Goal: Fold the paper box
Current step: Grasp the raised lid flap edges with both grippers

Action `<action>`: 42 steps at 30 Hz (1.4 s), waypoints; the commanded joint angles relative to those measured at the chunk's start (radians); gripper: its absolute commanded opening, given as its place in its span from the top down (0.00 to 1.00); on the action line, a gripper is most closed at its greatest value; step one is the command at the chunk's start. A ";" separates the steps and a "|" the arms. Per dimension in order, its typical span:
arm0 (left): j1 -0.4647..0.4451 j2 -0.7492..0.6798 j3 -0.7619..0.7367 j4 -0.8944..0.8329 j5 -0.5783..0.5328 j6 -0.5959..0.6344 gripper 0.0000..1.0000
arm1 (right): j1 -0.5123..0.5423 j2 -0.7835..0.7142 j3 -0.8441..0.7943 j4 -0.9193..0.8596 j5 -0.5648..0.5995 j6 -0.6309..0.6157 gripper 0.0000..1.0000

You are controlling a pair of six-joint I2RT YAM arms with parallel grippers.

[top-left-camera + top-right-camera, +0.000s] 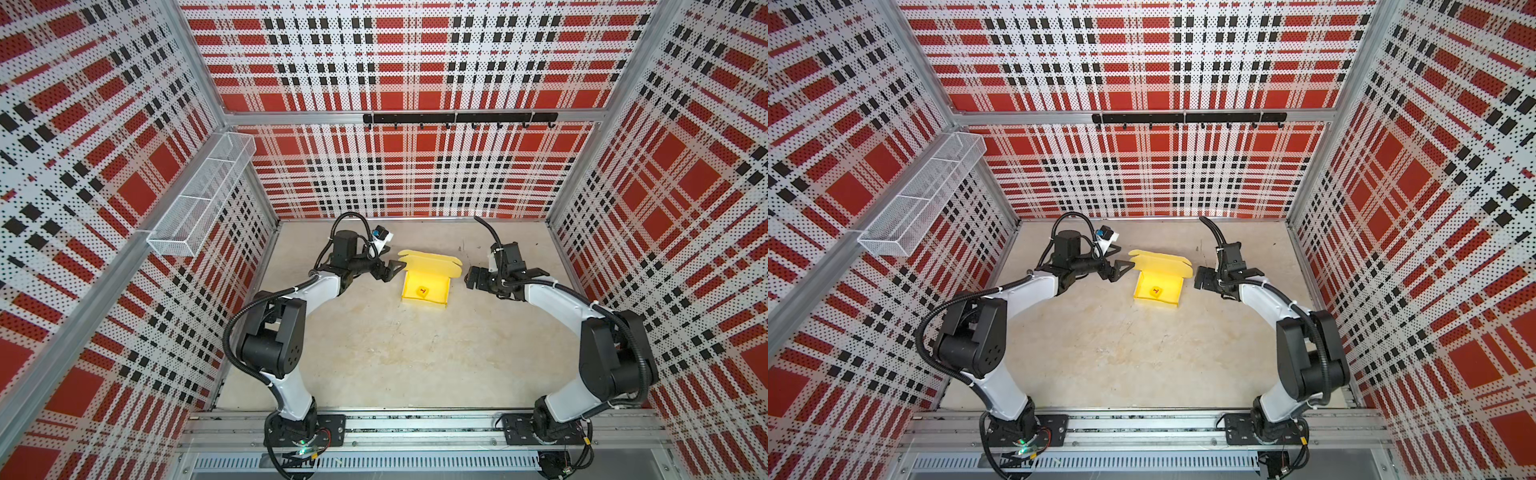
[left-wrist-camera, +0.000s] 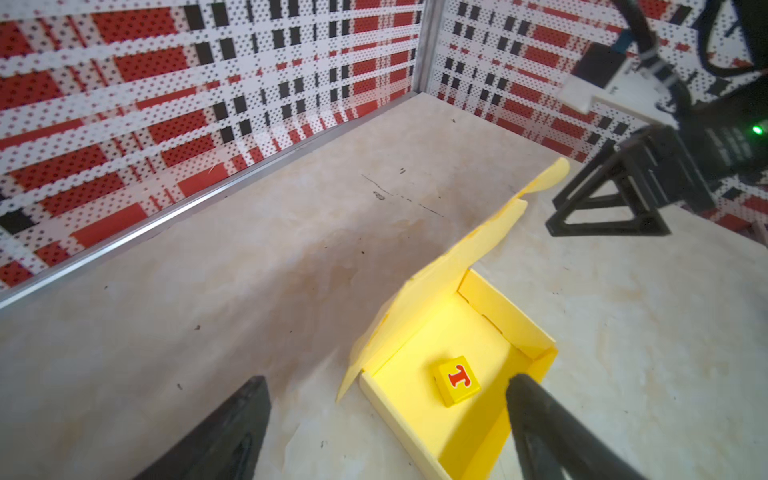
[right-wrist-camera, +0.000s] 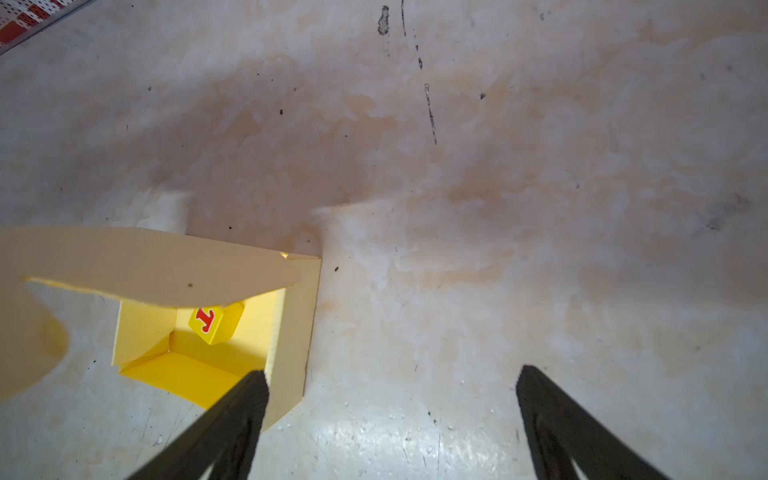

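Observation:
The paper box [image 1: 432, 296] [image 1: 1165, 300] is a pale yellow tray with its walls up, lying on the table between both arms. Its lid [image 1: 430, 262] stands raised at the far side, flaps spread. A tiny yellow cube with a red T [image 1: 422, 289] [image 2: 457, 380] [image 3: 216, 326] lies inside. My left gripper [image 1: 392, 259] [image 1: 1121, 257] [image 2: 388, 380] is open at the box's left far corner, holding nothing. Just right of the box, my right gripper [image 1: 471, 278] [image 1: 1200, 278] [image 3: 392, 374] is open and empty; one finger [image 3: 245, 399] overlaps the box's side wall [image 3: 295, 324] in the right wrist view.
A white wire basket [image 1: 203, 199] hangs on the left wall. A black hook rail [image 1: 457, 118] runs along the back wall. Plaid perforated walls close in three sides of the beige table [image 1: 395, 353]. Both arm bases sit on the front rail [image 1: 415, 428].

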 commanded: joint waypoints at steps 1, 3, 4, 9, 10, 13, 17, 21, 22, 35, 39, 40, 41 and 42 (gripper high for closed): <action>-0.012 0.040 0.016 0.021 0.019 0.090 0.09 | -0.011 0.021 0.040 0.049 -0.044 -0.029 0.04; -0.012 0.057 0.039 0.016 0.006 0.091 0.09 | -0.032 0.032 0.040 0.064 -0.058 -0.016 0.04; -0.012 0.065 0.049 0.017 0.004 0.092 0.09 | -0.044 0.039 0.041 0.067 -0.070 -0.006 0.05; -0.004 0.109 0.104 0.012 0.006 0.049 0.09 | -0.076 0.064 0.056 0.079 -0.104 0.025 0.06; -0.001 0.116 0.112 0.011 0.009 0.040 0.09 | -0.077 0.072 0.065 0.079 -0.105 0.026 0.06; -0.007 0.136 0.123 0.009 0.020 0.022 0.12 | -0.077 0.107 0.099 0.076 -0.115 0.028 0.07; -0.014 0.159 0.122 0.006 0.009 -0.034 0.19 | -0.077 0.159 0.144 0.069 -0.132 0.033 0.10; -0.020 0.168 0.113 0.007 0.017 -0.066 0.27 | -0.077 0.197 0.174 0.083 -0.167 0.034 0.12; -0.020 0.169 0.113 0.007 0.014 -0.064 0.28 | -0.077 0.208 0.182 0.082 -0.175 0.035 0.12; -0.021 0.215 0.156 0.011 0.009 -0.084 0.37 | -0.088 0.232 0.215 0.067 -0.173 0.022 0.13; -0.020 0.219 0.161 0.012 0.009 -0.094 0.42 | -0.098 0.224 0.220 0.072 -0.167 0.023 0.14; -0.034 0.217 0.161 0.012 0.012 -0.094 0.43 | -0.098 0.231 0.224 0.072 -0.179 0.023 0.14; -0.050 0.217 0.159 0.012 0.011 -0.095 0.45 | -0.098 0.239 0.226 0.069 -0.193 0.026 0.15; -0.051 0.217 0.159 0.012 0.010 -0.097 0.46 | -0.097 0.242 0.225 0.069 -0.201 0.029 0.16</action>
